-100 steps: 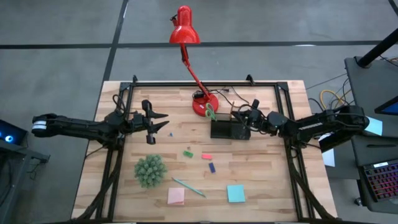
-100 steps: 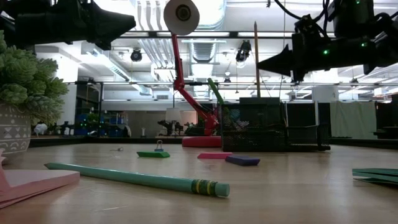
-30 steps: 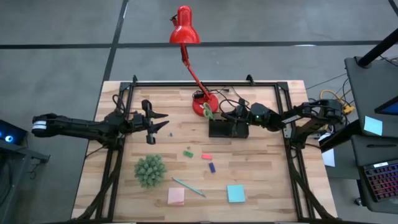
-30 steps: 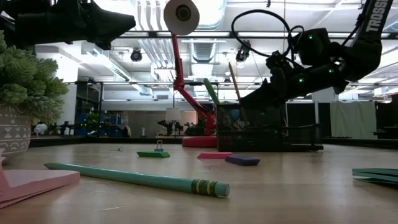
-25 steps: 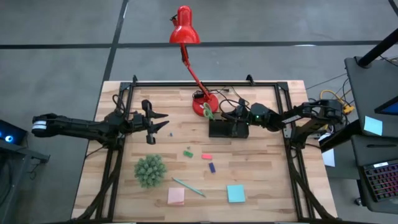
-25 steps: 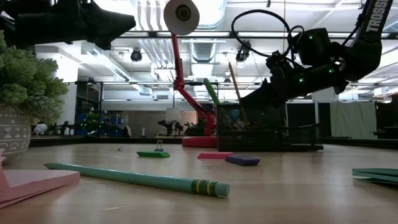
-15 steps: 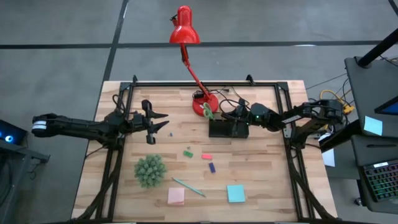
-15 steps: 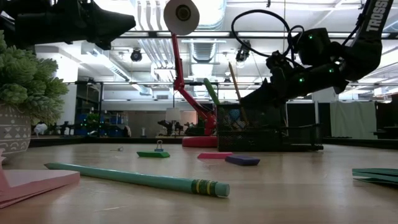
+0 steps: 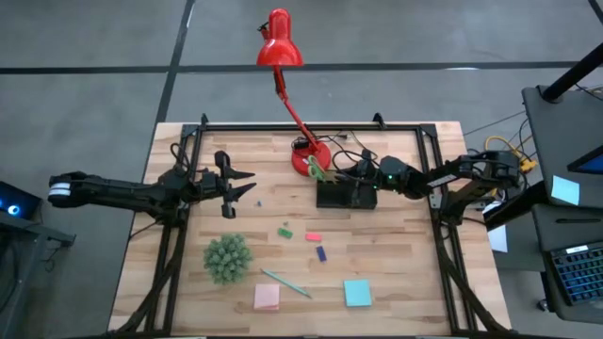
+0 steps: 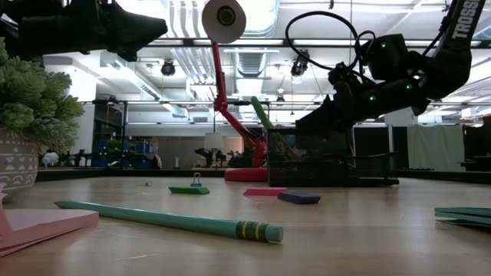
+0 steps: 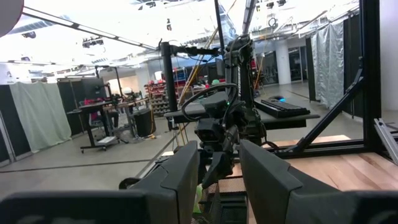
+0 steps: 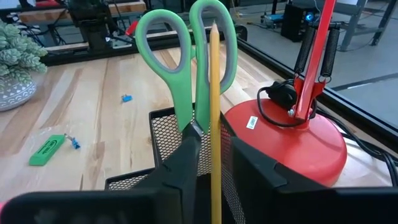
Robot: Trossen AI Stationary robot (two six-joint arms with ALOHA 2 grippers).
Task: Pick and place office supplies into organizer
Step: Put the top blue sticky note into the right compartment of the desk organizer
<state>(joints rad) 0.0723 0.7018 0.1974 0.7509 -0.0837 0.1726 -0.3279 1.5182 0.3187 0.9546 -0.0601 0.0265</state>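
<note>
Comparing with a second ago, the pencil [image 12: 214, 118] no longer leans out of the organizer [image 9: 345, 195] in the low view; it now stands upright in the mesh compartment beside the green-handled scissors [image 12: 186, 62], whose loops rise above the rim. The right gripper [image 9: 362, 173] has come down over the last few seconds: it hangs over the organizer's far end, just beside the red lamp base [image 9: 309, 158], its arm reaching in from the right edge with the wrist angled down. In the right wrist view its fingers [image 12: 186, 158] stand slightly apart on either side of the pencil shaft, with a sliver of gap showing, so they look spread rather than pinching. The left gripper [image 9: 239, 187] is unchanged, held level above the surface [image 9: 405, 273] well left of the organizer, fingers [image 11: 180, 177] spread and empty. Still loose on the surface: teal pen [image 9: 285, 282], pink pad [image 9: 267, 298], light-blue pad [image 9: 357, 293], green piece [image 9: 285, 232], red-pink piece [image 9: 313, 237], purple piece [image 9: 321, 252]. The fuzzy green ball [image 9: 227, 258] sits near the pink pad.
</note>
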